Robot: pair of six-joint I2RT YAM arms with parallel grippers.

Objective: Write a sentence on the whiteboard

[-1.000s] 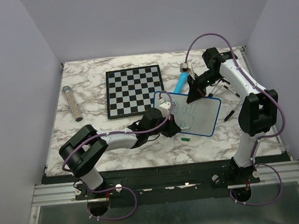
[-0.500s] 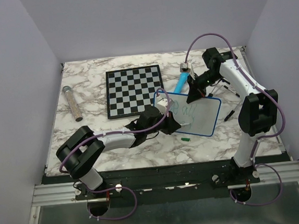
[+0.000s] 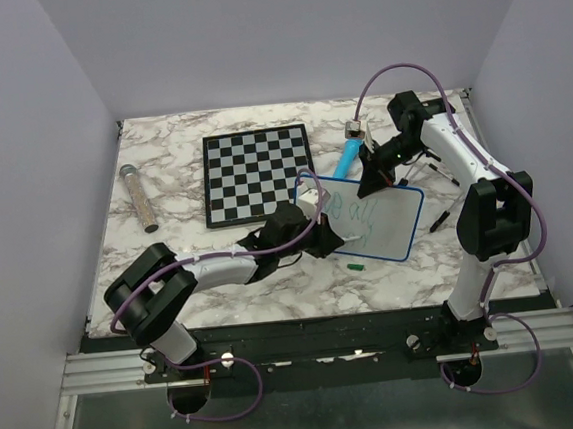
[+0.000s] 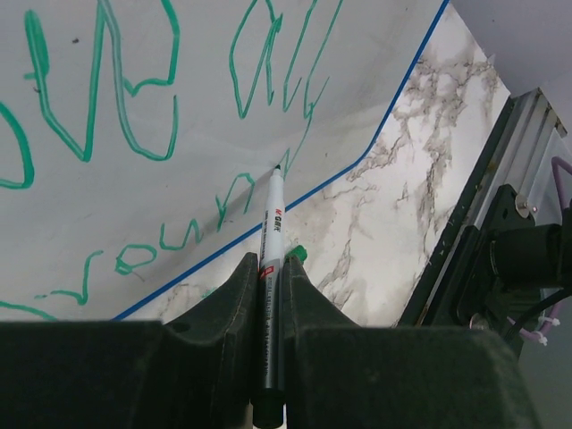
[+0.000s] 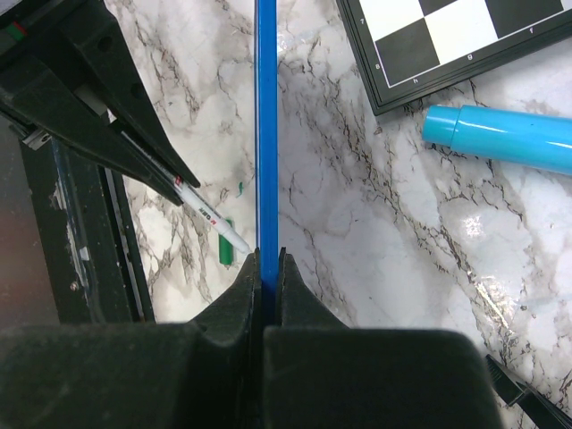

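Observation:
The whiteboard point(image 3: 393, 223), white with a thin blue rim, lies right of centre on the marble table, its far edge lifted. Green handwritten letters, the sentence point(image 3: 359, 211), run across it and fill the left wrist view point(image 4: 134, 98). My left gripper point(image 3: 336, 232) is shut on a white marker point(image 4: 271, 232) whose tip touches the board near its lower edge. My right gripper point(image 3: 374, 179) is shut on the board's blue rim point(image 5: 266, 134) at the far edge, seen edge-on in the right wrist view. The marker also shows there point(image 5: 210, 218).
A black-and-white checkered board point(image 3: 258, 173) lies behind the whiteboard. A light blue tube point(image 3: 348, 156) lies by its right side. A green marker cap point(image 3: 355, 266) lies in front of the whiteboard. A speckled cylinder point(image 3: 139, 197) lies far left. Black pens point(image 3: 439, 220) lie at right.
My left gripper with the marker has moved slightly left and back along the board, adding to the lower row of green writing. The right gripper has held still.

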